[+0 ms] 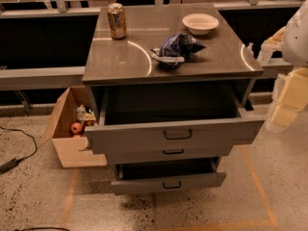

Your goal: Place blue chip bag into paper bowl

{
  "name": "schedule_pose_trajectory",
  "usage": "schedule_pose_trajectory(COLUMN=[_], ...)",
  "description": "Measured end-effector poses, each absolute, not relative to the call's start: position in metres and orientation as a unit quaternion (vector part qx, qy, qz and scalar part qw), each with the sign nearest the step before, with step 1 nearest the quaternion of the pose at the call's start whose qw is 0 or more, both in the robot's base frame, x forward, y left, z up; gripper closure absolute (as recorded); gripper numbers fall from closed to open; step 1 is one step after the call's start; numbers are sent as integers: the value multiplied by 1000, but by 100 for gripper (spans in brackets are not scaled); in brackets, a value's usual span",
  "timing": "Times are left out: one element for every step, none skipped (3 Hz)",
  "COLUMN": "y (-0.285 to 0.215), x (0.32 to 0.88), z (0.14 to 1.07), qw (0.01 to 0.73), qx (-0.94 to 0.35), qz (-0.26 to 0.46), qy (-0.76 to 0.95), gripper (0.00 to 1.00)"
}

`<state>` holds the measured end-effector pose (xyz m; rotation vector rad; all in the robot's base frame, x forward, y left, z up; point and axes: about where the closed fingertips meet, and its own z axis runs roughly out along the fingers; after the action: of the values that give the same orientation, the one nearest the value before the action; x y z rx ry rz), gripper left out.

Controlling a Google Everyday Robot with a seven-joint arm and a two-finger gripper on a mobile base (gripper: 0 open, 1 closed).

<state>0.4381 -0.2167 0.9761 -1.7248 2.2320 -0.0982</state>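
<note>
The blue chip bag (176, 49) lies crumpled on the grey cabinet top (120, 57), front of centre, with a white patch along its near edge. The paper bowl (200, 23) stands upright and empty at the back right of the top, a short way behind and to the right of the bag, not touching it. Part of my white arm (296, 32) shows at the right edge of the view, beside the cabinet. My open gripper itself is in view.
A gold-brown drink can (117, 20) stands at the back left of the top. The top drawer (175, 131) and the lowest drawer (168, 179) are pulled open toward me. A cardboard box (70, 129) with small items sits on the floor to the left. My pale gripper fingers are at the right.
</note>
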Motion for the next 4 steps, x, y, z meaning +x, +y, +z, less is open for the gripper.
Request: schedule_pose_trajectory(y=[-217, -218, -230, -237], x=[438, 445, 460, 493], z=[976, 973, 945, 936], qw=[159, 197, 264, 351], qx=[-603, -582, -526, -473], qz=[-34, -27, 15, 49], qy=[781, 789, 808, 806], gripper=[0, 0, 0, 0])
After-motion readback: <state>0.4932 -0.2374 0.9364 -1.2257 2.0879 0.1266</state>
